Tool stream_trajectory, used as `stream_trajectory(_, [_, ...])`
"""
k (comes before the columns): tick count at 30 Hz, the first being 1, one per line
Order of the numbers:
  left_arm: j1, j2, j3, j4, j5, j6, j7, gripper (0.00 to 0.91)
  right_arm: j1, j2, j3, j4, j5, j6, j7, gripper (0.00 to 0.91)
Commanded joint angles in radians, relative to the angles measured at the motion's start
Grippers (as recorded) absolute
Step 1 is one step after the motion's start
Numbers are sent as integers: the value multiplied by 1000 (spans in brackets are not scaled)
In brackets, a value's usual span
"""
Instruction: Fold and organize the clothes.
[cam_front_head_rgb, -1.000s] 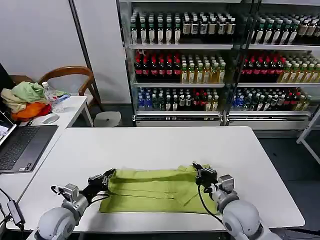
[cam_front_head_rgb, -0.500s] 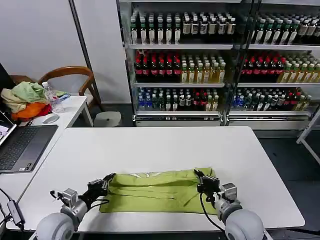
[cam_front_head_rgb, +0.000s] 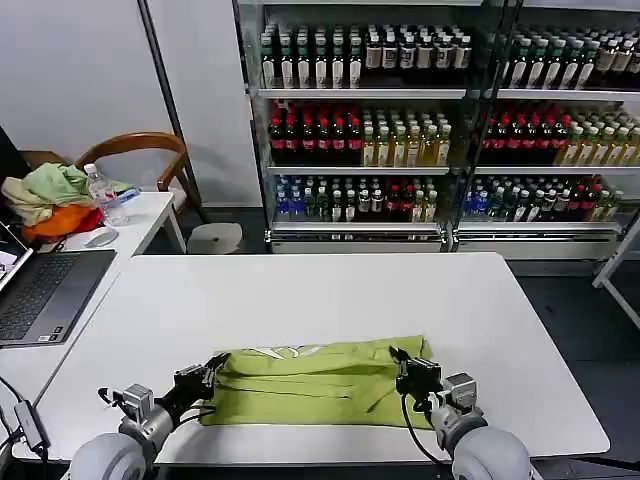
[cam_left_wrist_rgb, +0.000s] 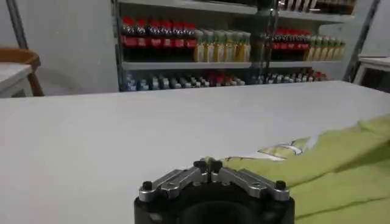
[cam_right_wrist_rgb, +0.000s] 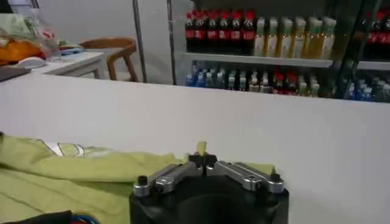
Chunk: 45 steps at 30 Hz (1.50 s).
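The lime yellow-green T-shirt (cam_front_head_rgb: 315, 385) lies folded into a wide band near the front edge of the white table (cam_front_head_rgb: 320, 300), a strip of its white print (cam_front_head_rgb: 285, 352) showing along the far edge. My left gripper (cam_front_head_rgb: 207, 368) is shut on the shirt's left far corner. My right gripper (cam_front_head_rgb: 412, 367) is shut on the right far corner. In the left wrist view the left gripper (cam_left_wrist_rgb: 208, 164) pinches a bit of green cloth, the shirt (cam_left_wrist_rgb: 329, 164) spreading beside it. In the right wrist view the right gripper (cam_right_wrist_rgb: 202, 159) pinches a green tip, the shirt (cam_right_wrist_rgb: 73, 173) beside it.
A laptop (cam_front_head_rgb: 45, 290) sits on the side desk at the left, with a mouse (cam_front_head_rgb: 97, 237), a water bottle (cam_front_head_rgb: 103, 197) and a heap of garments (cam_front_head_rgb: 50, 200). A wooden chair (cam_front_head_rgb: 150, 150) and bottle shelves (cam_front_head_rgb: 440, 120) stand behind the table.
Both grippers have drawn the shirt's far edge toward me, over the near part. The band has become narrower and the white print has come into view along the far edge.
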Motion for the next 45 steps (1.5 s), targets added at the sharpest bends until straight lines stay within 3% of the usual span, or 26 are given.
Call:
stream_trajectory(1, [18,-1,5,1,27,5,-2,50,-21,0,-6,-13,-25,-6,6,0])
stream_trajectory(7, [10,-1,6,4,30,7,-6,50,-27,2,-7,-11,-29,-12,13,0])
stream_trajectory(8, [9,-1,7,5,31,6,-9,534,-28,3,-5,-11,-30,-14,13,0])
stream_trajectory(9, [8,-1,9,3,42,11,-18,907,-31,2,-4,-11,-35,-20,13,212])
stream_trajectory(10, [8,-3,11,3,47,17,-26,907,-33,2,-4,-10,-39,-29,19,907])
stream_trajectory(17, [22,-3,-10,-52,70,17,-94,907,-94,-8,45,27,-170,-26,-3,907])
stream_trajectory(21, [29,2,-25,-122,48,34,-190,907,-136,-15,113,79,-172,-11,-24,907])
stream_trajectory(27, [39,-26,55,-202,-52,133,-532,907,-201,0,209,165,-176,4,-33,907])
stream_trajectory(38, [43,-93,136,-172,-57,150,-645,907,-228,19,245,185,-200,18,-37,907])
stream_trajectory(39, [39,-97,137,-168,-56,151,-651,695,-227,21,242,184,-201,18,-37,907])
stream_trajectory(40, [35,-100,140,-159,-58,151,-655,353,-226,24,239,181,-207,20,-38,907])
stream_trajectory(41, [34,-100,142,-156,-58,152,-655,151,-226,25,238,180,-208,21,-38,907])
stream_trajectory(42, [33,-102,144,-153,-58,152,-658,50,-226,27,236,178,-211,22,-39,907])
stream_trajectory(45, [30,-107,158,-143,-55,152,-656,50,-224,33,230,169,-219,28,-40,907])
